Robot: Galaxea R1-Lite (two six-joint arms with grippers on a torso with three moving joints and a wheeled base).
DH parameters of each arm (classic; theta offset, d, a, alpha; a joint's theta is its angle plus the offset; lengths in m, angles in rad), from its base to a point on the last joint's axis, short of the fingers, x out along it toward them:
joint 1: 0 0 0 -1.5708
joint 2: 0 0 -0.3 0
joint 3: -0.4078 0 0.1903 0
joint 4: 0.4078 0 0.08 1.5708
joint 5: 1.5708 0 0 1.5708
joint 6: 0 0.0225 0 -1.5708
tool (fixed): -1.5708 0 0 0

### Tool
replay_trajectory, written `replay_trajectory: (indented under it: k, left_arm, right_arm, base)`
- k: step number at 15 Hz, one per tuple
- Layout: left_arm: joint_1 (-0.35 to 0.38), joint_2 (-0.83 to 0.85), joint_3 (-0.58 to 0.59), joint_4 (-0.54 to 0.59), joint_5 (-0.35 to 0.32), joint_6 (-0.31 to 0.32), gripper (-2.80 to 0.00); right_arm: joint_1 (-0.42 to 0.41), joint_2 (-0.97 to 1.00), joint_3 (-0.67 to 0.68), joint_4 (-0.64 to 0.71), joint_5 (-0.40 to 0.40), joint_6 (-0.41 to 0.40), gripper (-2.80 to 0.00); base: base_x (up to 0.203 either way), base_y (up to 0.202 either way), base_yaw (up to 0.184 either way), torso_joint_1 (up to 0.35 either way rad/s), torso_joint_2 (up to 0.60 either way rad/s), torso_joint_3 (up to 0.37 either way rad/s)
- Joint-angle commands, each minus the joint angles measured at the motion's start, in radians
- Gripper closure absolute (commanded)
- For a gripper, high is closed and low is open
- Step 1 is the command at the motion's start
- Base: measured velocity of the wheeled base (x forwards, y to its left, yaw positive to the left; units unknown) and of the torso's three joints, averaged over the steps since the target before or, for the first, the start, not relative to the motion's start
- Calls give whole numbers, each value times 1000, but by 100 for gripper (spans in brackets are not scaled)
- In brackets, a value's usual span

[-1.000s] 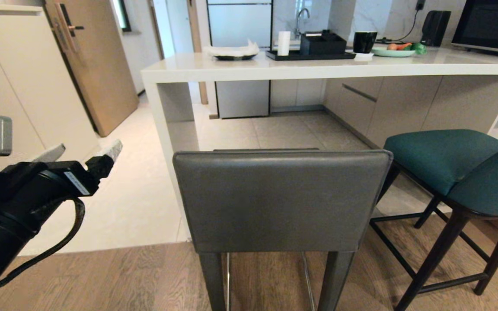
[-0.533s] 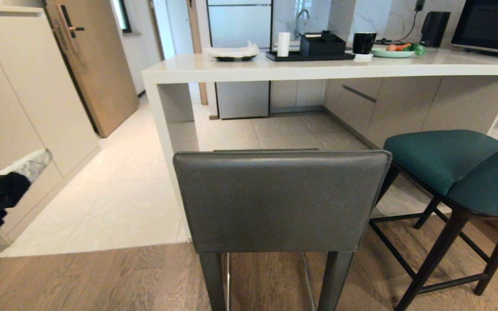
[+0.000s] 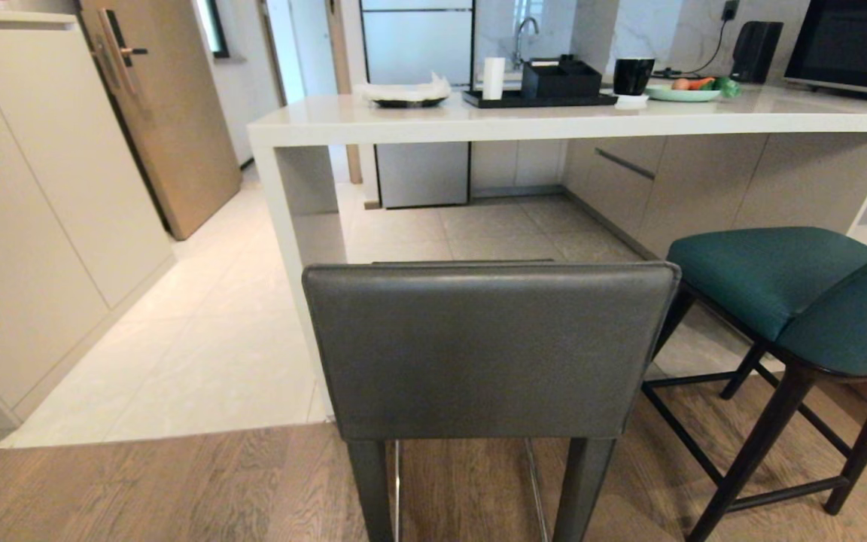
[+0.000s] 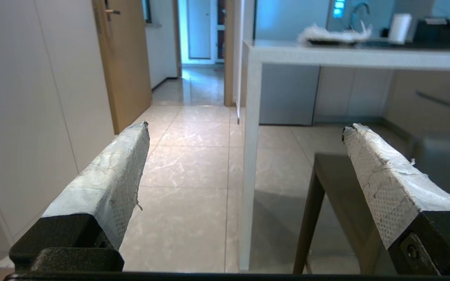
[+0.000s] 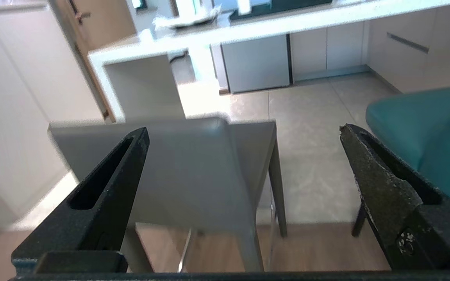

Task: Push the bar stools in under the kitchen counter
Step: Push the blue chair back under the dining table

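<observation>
Grey leather stool: right in front of you, back towards you, seat only starting under the kitchen counter; you could push on its back.
Teal stool: to the right, angled, partly out from the counter.
Left gripper: jaws spread wide, empty, well short of the counter's white end panel.
Right gripper: jaws spread wide, empty, short of the grey stool's back; nothing touched.
Stage: by my reading, neither stool is fully pushed in.

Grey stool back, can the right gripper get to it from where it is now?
Probably yes. The right gripper is open and empty, facing the grey stool with only open air between; the teal stool sits off to one side.
</observation>
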Motion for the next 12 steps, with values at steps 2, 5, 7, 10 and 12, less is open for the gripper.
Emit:
replay_trajectory:
  k: [2,5,7,10,12]
  left_arm:
    - [12,-189,59,80,-26,17,-280]
    - [34,-386,108,264,-82,27,-280]
    - [40,-496,159,376,-106,28,-280]
    - [41,-502,241,414,-126,30,-280]
    - [41,-502,281,414,-143,31,-280]
  right_arm:
    - [34,-168,5,99,11,-30,-280]
    - [64,-277,51,188,6,-42,-280]
    - [70,-371,150,225,-14,-145,-280]
    - [74,-427,296,230,-126,-270,-280]
    - [74,-429,361,226,-190,-268,-280]
  base:
    - [0,0,0,0,0,0]
    - [0,0,0,0,0,0]
    - [0,0,0,0,0,0]
    - [0,0,0,0,0,0]
    - [0,0,0,0,0,0]
